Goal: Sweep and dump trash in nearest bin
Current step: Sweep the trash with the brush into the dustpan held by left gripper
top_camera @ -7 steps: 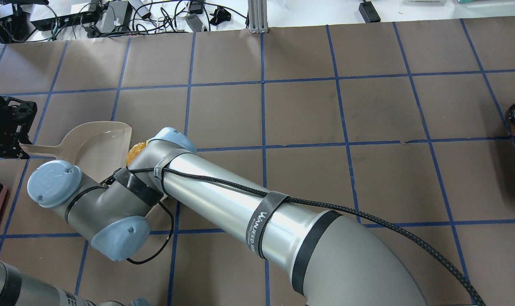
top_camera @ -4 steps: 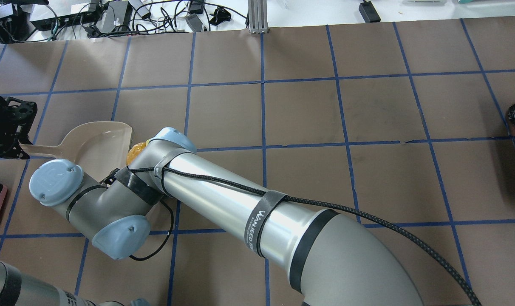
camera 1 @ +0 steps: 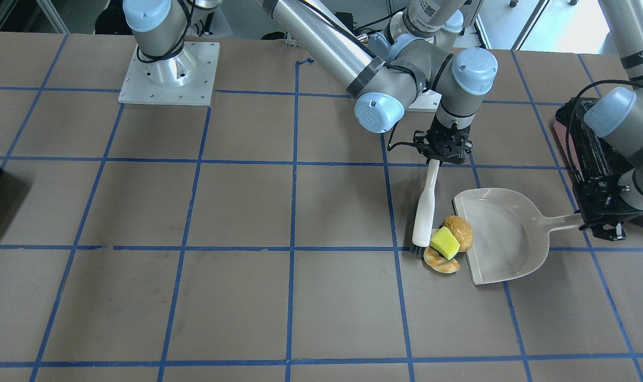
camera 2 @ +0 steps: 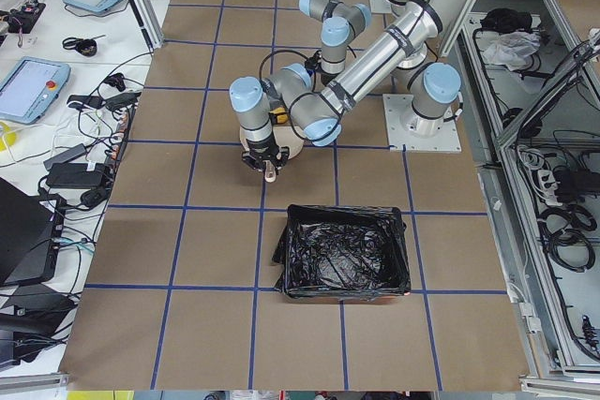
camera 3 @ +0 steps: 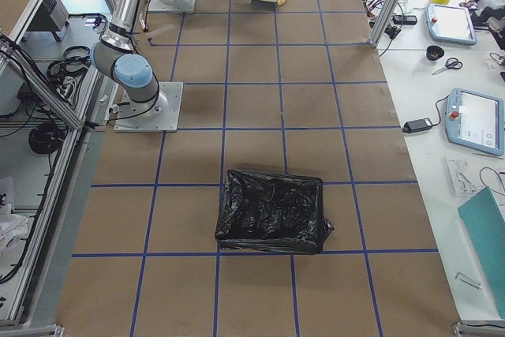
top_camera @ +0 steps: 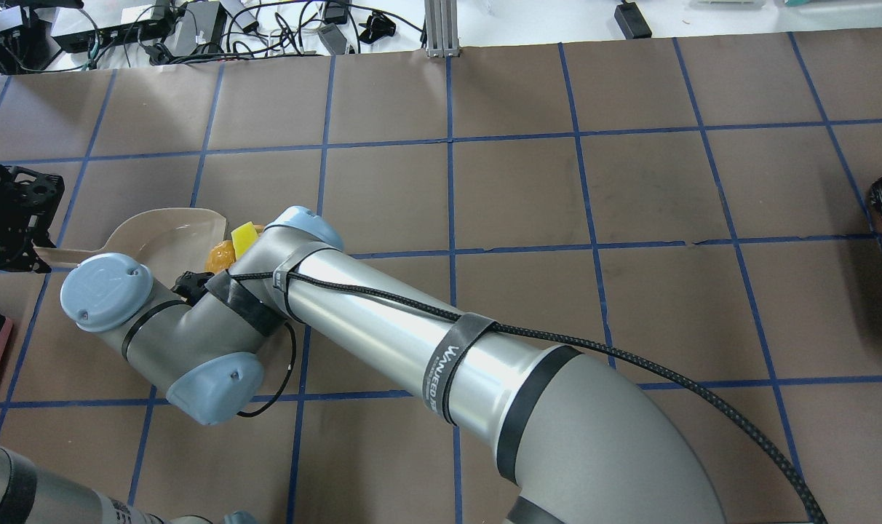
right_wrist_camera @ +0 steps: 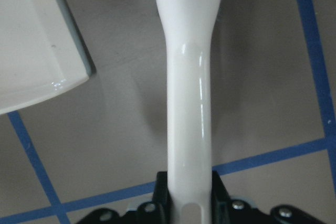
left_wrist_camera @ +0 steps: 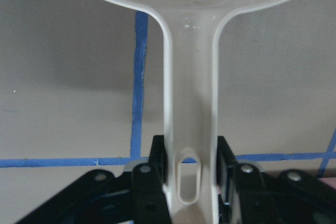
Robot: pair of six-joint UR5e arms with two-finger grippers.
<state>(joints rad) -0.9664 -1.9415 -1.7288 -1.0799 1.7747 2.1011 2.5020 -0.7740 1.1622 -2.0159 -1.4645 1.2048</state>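
Clamping the brush (camera 1: 425, 212) handle, the right fingers (right_wrist_camera: 161, 190) held its bristles just beside the trash (camera 1: 449, 241), which lay bunched on the worktop (camera 1: 194, 292) at the dustpan (camera 1: 504, 239) lip. Left fingers (left_wrist_camera: 157, 163) gripped the dustpan handle, the bin (camera 2: 342, 292) near them.

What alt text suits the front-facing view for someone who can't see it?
The right tool holds a white brush against three trash pieces at the lip of a white dustpan, whose handle the left tool grips, on a brown table.
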